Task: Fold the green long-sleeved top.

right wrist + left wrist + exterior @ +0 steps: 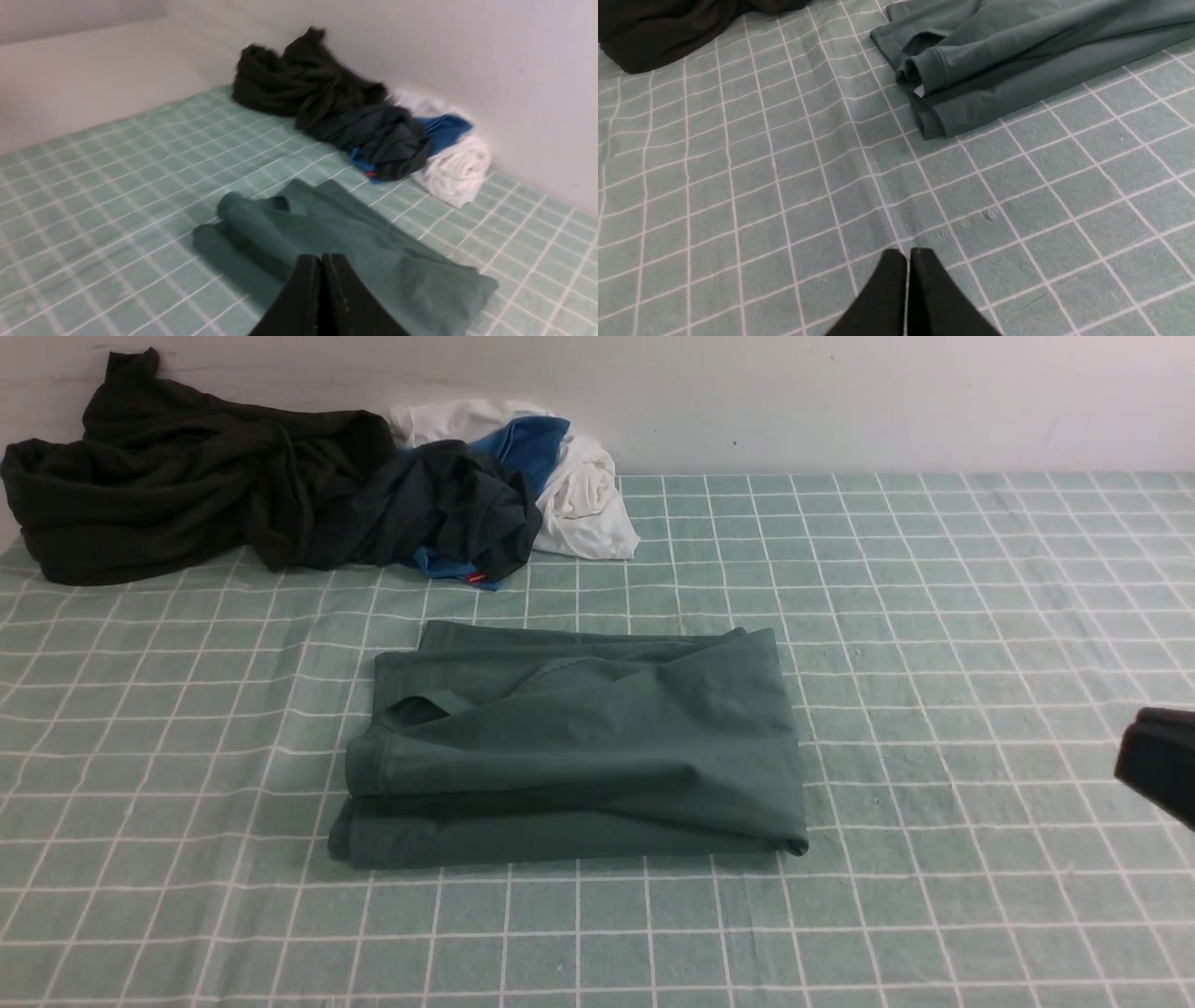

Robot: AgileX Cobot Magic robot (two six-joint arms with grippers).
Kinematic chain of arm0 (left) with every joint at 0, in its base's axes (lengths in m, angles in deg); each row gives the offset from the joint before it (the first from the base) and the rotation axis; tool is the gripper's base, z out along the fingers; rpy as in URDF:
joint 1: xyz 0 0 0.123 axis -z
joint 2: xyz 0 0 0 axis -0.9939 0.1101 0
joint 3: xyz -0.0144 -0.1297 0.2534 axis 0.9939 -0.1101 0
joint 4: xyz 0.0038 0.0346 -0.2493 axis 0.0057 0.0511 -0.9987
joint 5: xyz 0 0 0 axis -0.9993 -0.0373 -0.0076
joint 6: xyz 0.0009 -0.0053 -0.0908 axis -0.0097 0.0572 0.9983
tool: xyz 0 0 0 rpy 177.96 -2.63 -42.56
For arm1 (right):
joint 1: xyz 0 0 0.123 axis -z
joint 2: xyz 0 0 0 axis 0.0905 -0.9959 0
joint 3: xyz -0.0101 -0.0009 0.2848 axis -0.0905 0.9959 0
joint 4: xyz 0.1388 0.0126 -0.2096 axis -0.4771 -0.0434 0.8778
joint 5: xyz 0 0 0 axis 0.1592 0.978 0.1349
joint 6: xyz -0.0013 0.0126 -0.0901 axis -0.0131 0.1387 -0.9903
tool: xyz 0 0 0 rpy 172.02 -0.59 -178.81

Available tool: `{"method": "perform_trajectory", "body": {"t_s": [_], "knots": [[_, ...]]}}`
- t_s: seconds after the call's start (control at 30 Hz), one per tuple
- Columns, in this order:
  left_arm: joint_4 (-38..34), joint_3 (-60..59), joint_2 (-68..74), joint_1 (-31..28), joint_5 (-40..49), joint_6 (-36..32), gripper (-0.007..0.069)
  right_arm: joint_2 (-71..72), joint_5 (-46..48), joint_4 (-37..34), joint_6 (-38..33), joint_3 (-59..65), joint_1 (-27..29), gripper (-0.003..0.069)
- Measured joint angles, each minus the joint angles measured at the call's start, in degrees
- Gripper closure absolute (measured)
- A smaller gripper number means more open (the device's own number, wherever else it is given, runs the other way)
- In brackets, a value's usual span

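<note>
The green long-sleeved top [579, 747] lies folded into a rough rectangle in the middle of the checked cloth, with a cuffed edge at its left end. The left wrist view shows that end [952, 79] with stacked layers. My left gripper [908, 254] is shut and empty, hovering over bare cloth well short of the top. My right gripper [321, 258] is also shut and empty, raised off to the right of the top [345, 233]. Only a dark part of the right gripper [1158, 761] shows at the front view's right edge. The left arm is outside the front view.
A pile of clothes lies along the back wall: a dark olive-black garment [177, 476], a charcoal garment [457, 504] with a red tag, and blue [527, 443] and white [583, 490] pieces. The green checked cloth [934, 616] covers the whole table.
</note>
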Motion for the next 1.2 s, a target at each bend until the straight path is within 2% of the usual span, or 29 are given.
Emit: {"method": "perform_trajectory", "body": {"t_s": [0.1,0.13,0.17,0.27,0.3,0.37,0.47,0.63,1.2], "knots": [[0.00,0.00,0.00,0.00,0.00,0.00,0.0627,5.59,-7.19,0.24,3.27,9.25,8.24,0.0672],[0.00,0.00,0.00,0.00,0.00,0.00,0.0627,8.32,-9.35,0.50,4.74,13.20,12.66,0.0672],[0.00,0.00,0.00,0.00,0.00,0.00,0.0627,8.72,-9.35,0.50,5.10,13.74,13.29,0.0672],[0.00,0.00,0.00,0.00,0.00,0.00,0.0627,15.71,-10.86,2.27,7.96,22.05,23.46,0.0672],[0.00,0.00,0.00,0.00,0.00,0.00,0.0627,16.14,-10.86,2.46,8.10,22.50,24.00,0.0672],[0.00,0.00,0.00,0.00,0.00,0.00,0.0627,21.69,-10.90,4.64,9.98,28.22,30.30,0.0672],[0.00,0.00,0.00,0.00,0.00,0.00,0.0627,26.91,-10.23,6.04,11.78,32.69,34.90,0.0672],[0.00,0.00,0.00,0.00,0.00,0.00,0.0627,28.01,-7.88,6.63,12.69,35.93,37.76,0.0672],[0.03,0.00,0.00,0.00,0.00,0.00,0.0627,28.01,-4.93,6.84,12.88,35.74,36.19,0.0672]]}}
